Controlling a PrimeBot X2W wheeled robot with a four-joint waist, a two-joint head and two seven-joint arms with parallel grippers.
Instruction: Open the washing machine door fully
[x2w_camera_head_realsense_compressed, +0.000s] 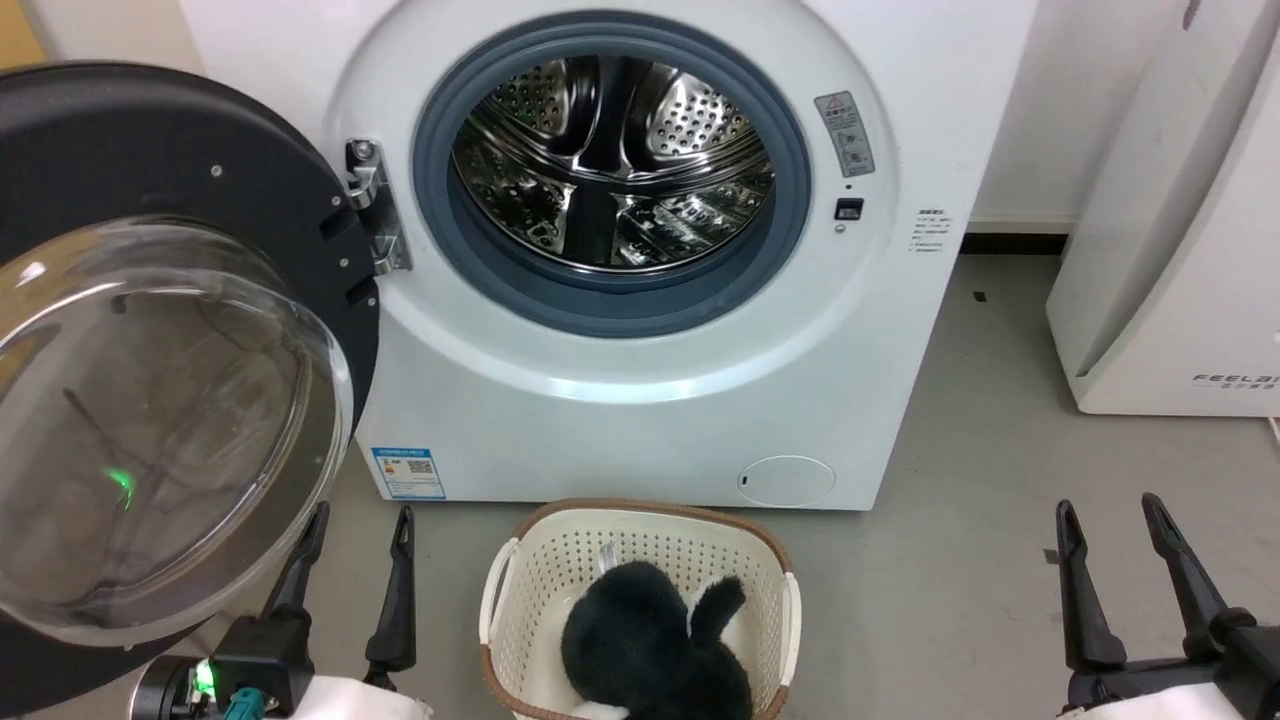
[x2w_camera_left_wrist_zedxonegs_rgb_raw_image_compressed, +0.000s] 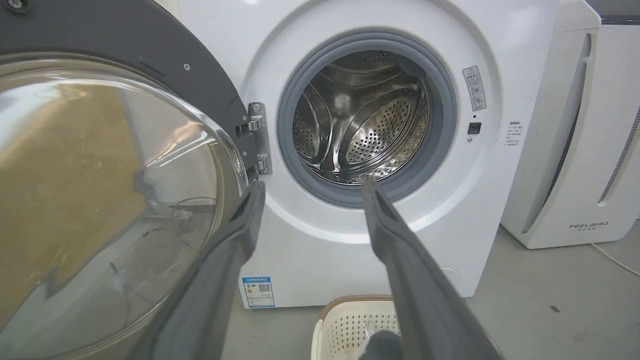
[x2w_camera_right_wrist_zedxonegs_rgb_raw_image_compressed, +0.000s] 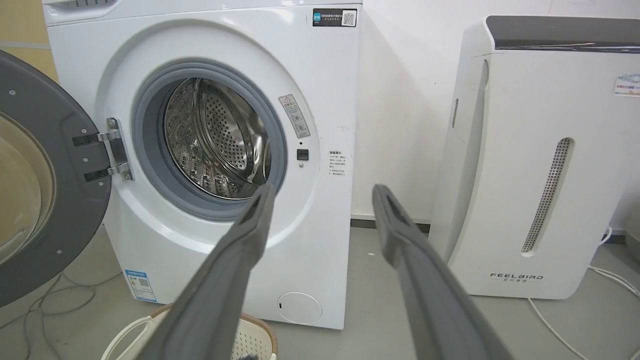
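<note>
Head view: my left gripper (x2w_camera_head_realsense_compressed: 360, 513), spread wide and empty, sits beside the round glossy black glass-bowled washing machine door (x2w_camera_head_realsense_compressed: 150, 140), open left of the white washing machine (x2w_camera_head_realsense_compressed: 620, 400); opening seems done; next, back clear.

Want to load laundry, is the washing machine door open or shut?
Open: the washing machine door is swung out left on its hinge, exposing the drum.
</note>
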